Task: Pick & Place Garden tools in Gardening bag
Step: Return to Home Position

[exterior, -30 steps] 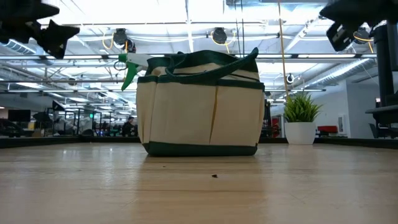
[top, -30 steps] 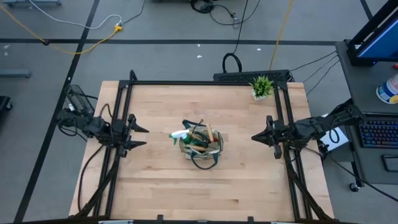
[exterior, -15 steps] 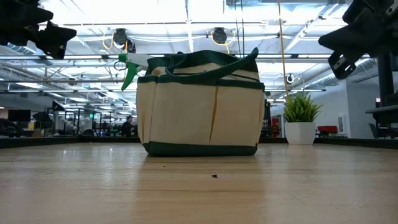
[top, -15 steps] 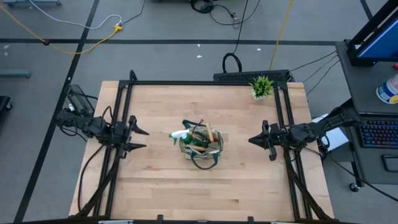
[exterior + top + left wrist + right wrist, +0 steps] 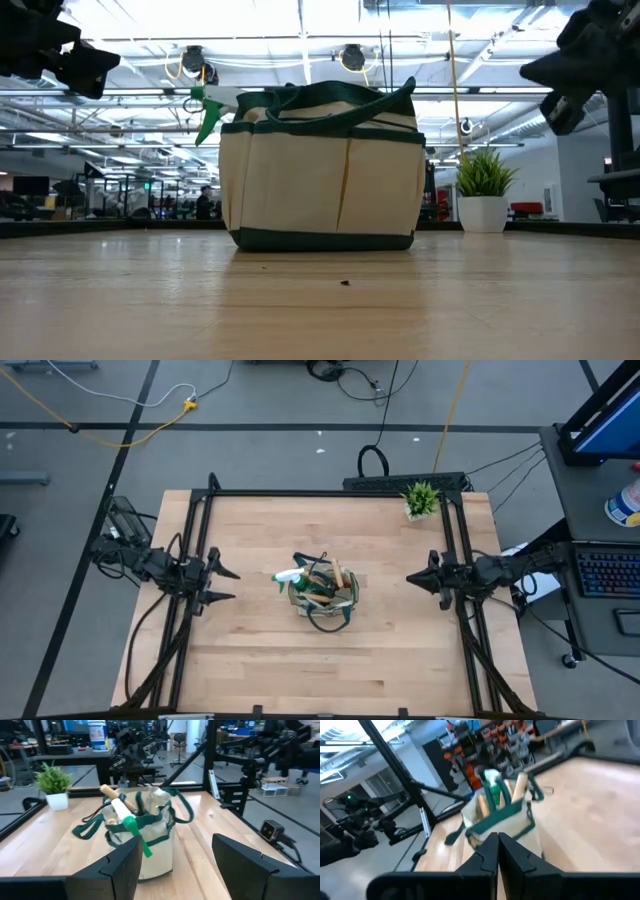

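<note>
Homing both arms looks like the step in hand; no tools lie loose on the tabletop point(image 5: 260, 650).

- Bag point(image 5: 322, 595) stands upright mid-tabletop. It's tan fabric with dark green trim, and its loop handles flop over the rim.
- Spray bottle point(image 5: 289, 574) sticks out past the bag's far-left rim, nozzle pointing left. Wooden handles point(image 5: 339, 573) poke up on the right side.
- Left claw point(image 5: 235, 583) hovers at the left edge, aimed right at the bag. Its fingers point(image 5: 122, 867) are spread wide and hold nothing.
- Right claw point(image 5: 408, 578) hovers at the right edge, aimed left at the bag. Its fingers point(image 5: 482, 862) are pressed together and also hold nothing.
- Bag sits between the claws and well apart from both, so I can't call either arm nearer.
- Potted plant point(image 5: 421, 499) is at the far right corner, clear of the right arm.

Judgement: packing done, and each arm only needs to move away from the bag.
</note>
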You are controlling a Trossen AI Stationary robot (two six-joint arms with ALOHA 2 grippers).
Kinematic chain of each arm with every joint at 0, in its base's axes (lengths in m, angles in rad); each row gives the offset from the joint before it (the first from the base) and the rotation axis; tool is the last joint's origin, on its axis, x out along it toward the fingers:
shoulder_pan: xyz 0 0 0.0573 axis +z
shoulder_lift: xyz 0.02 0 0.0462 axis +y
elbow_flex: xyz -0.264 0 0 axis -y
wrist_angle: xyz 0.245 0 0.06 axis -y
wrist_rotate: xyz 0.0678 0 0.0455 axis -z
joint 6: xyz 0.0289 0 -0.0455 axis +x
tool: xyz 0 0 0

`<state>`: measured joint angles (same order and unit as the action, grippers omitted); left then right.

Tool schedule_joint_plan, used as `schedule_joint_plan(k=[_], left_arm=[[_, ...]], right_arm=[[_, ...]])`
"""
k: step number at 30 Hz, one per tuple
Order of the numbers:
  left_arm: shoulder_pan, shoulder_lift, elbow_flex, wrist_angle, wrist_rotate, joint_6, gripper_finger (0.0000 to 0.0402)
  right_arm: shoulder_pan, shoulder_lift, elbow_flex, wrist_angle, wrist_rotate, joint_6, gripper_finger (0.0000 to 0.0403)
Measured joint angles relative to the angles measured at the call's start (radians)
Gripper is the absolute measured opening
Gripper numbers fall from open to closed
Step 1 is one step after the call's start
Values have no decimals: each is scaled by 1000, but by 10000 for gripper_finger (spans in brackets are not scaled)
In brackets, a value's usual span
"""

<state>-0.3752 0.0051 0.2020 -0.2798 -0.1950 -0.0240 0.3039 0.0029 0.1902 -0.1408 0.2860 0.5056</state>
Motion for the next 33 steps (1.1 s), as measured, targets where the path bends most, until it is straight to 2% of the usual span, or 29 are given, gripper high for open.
schedule_joint_plan(k=[6, 13, 21, 33], left_arm=[[0, 0, 0, -1, 19, 19, 244], [0, 0, 0, -1, 19, 49, 244], [0, 0, -8, -10, 15, 53, 244], [0, 0, -8, -9, 10, 93, 244]], right_arm=[[0, 9, -22, -65, 1, 83, 4], [0, 8, -46, -48, 6, 49, 4], [0, 8, -48, -51, 5, -98, 3], [0, 8, -50, -56, 1, -107, 4]])
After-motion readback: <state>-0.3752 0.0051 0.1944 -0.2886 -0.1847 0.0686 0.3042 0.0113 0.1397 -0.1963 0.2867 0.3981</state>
